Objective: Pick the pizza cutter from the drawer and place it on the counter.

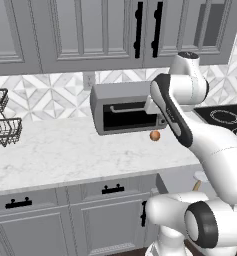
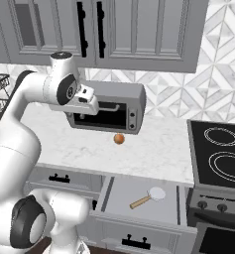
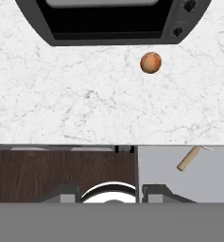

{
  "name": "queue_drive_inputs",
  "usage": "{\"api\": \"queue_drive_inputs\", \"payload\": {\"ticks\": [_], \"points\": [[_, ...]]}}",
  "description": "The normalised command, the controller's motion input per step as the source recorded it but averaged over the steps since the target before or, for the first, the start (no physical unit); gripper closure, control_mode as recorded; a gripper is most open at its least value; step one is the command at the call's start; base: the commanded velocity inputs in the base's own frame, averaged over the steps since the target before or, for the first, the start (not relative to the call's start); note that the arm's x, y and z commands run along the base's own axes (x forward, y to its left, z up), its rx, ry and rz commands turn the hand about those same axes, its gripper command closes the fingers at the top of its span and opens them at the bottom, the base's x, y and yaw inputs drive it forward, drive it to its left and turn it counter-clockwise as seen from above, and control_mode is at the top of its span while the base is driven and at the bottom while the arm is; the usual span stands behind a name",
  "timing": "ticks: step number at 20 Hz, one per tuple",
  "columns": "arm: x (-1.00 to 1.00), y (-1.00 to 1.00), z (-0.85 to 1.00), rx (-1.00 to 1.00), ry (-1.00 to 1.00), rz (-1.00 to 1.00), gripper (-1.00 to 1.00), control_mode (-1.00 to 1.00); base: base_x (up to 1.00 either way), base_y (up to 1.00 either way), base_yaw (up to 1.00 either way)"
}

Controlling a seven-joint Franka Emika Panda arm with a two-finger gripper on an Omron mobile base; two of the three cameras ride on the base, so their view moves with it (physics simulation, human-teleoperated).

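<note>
While the drawer (image 2: 139, 201) stands pulled out below the bench (image 2: 153, 149), the pizza cutter (image 2: 147, 197) lies flat inside it, pale wheel toward the stovetop (image 2: 219, 151) side, tan handle angled back toward the arm. Up high, the claw (image 3: 111, 194) hangs over the bench edge, well apart from the cutter, its two dark tips spread with nothing between them. On the white slab a small orange ball (image 2: 119, 139) sits just in front of the toaster oven (image 2: 109, 113).
</note>
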Motion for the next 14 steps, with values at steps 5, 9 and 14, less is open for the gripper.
{"api": "queue_drive_inputs", "payload": {"ticks": [5,9,14], "points": [[0.0,0.0,0.0,0.0,0.0,0.0,-1.0,1.0,0.0,0.0,0.0],[0.0,0.0,0.0,0.0,0.0,0.0,-1.0,1.0,0.0,0.23,0.0],[0.0,0.0,0.0,0.0,0.0,0.0,-1.0,1.0,0.11,0.57,0.0]]}}
